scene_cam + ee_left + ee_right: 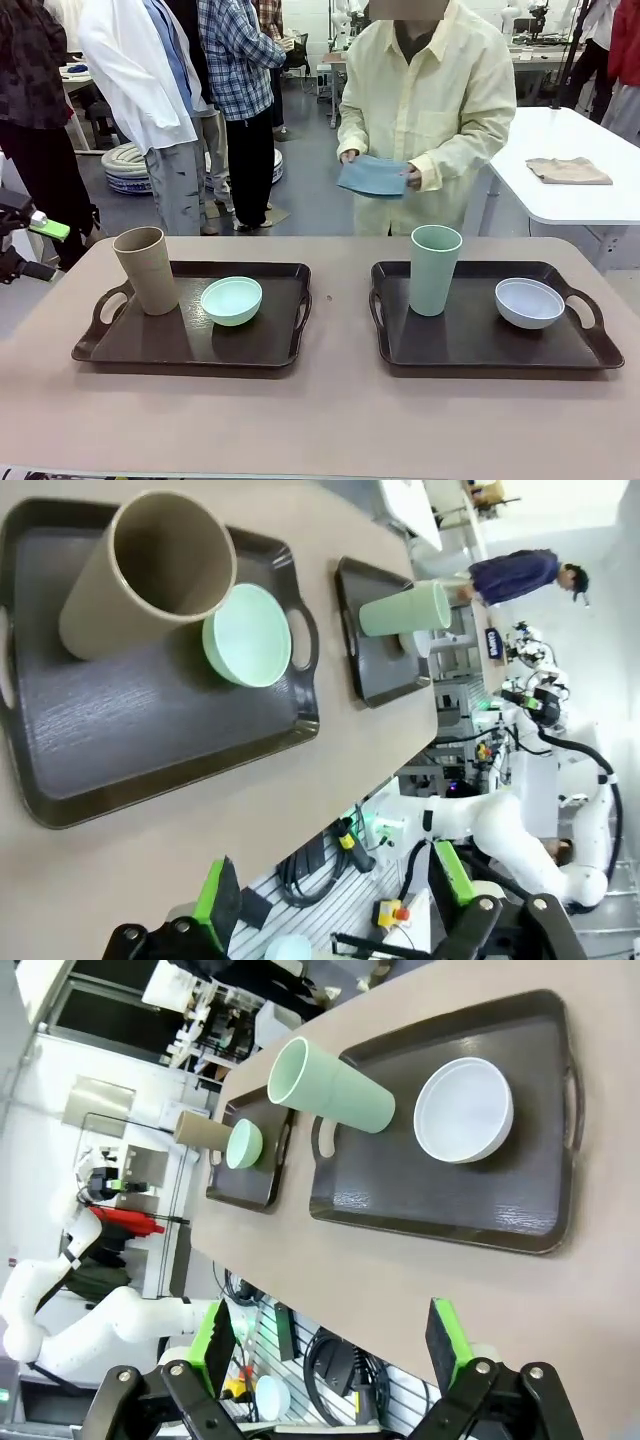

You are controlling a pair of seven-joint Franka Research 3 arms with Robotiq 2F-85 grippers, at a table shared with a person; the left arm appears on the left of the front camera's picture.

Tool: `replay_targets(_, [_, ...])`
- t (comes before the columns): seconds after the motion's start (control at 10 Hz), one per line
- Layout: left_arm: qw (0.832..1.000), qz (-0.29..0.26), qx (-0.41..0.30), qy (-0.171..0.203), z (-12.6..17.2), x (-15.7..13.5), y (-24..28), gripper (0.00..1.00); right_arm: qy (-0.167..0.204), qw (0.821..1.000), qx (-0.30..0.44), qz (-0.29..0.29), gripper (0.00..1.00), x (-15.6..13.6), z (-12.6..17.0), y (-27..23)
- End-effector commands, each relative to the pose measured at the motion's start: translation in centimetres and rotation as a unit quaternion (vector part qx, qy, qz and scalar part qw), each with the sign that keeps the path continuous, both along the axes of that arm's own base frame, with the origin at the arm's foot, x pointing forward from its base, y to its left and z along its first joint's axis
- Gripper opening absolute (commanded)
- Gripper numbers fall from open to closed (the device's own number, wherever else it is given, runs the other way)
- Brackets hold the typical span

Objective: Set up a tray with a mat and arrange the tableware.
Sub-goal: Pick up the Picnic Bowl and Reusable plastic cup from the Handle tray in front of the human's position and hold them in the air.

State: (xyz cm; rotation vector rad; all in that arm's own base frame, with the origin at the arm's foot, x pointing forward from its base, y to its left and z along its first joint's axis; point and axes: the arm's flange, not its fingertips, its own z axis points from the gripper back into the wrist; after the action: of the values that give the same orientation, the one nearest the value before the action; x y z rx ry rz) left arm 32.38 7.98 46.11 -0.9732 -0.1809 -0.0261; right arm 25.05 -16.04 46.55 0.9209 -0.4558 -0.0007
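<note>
Tan tumbler (pixel 146 270): is standing upright at the back left of the left tray (pixel 180 345), in the lower left of the front view.
Mint bowl (pixel 231 300): is sitting just beside the tan tumbler on the same tray.
Pale green tumbler (pixel 435 270): is standing upright on the right tray (pixel 480 345), in the lower right of the front view.
Whitish-blue bowl (pixel 529 302): is sitting near that tumbler, not touching it.
Blue mat (pixel 373 177): the person (pixel 430 90) at the top middle is holding it folded. It is not lying on any tray yet. I am guessing this cloth is the mat.
Left hand (pixel 335 895): is hanging wide open at the bottom of the left wrist view, gripping nothing, well apart from the left tray.
Right hand (pixel 328 1345): is hanging wide open at the bottom of the right wrist view, gripping nothing, off the near edge of the tabletop (pixel 330 420).
Step now: it looks like getting the mat onto a tray. Both trays are looking bare under the dishes.
Doing it well: the dishes are likely needing to come off one tray first. Grip each tumbler low on its side and keep it upright. Lay the mat flat, inside the rim, with no folds.
Watch out: the tall tumblers are looking easy to tip over.
</note>
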Motion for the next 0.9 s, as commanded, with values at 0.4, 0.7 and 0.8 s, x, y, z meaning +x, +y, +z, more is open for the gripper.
replay_targets(0.4, [1.000,0.000,0.000,0.000,0.0,0.0,0.0,1.00,0.000,1.000,0.000,0.000,1.00,0.0,0.0,0.0])
replay_targets(0.7, [1.000,0.000,0.000,0.000,0.0,0.0,0.0,1.00,0.000,1.000,0.000,0.000,1.00,0.0,0.0,0.0])
replay_targets(0.8, [1.000,0.000,0.000,0.000,0.0,0.0,0.0,1.00,0.000,1.000,0.000,0.000,1.00,0.0,0.0,0.0])
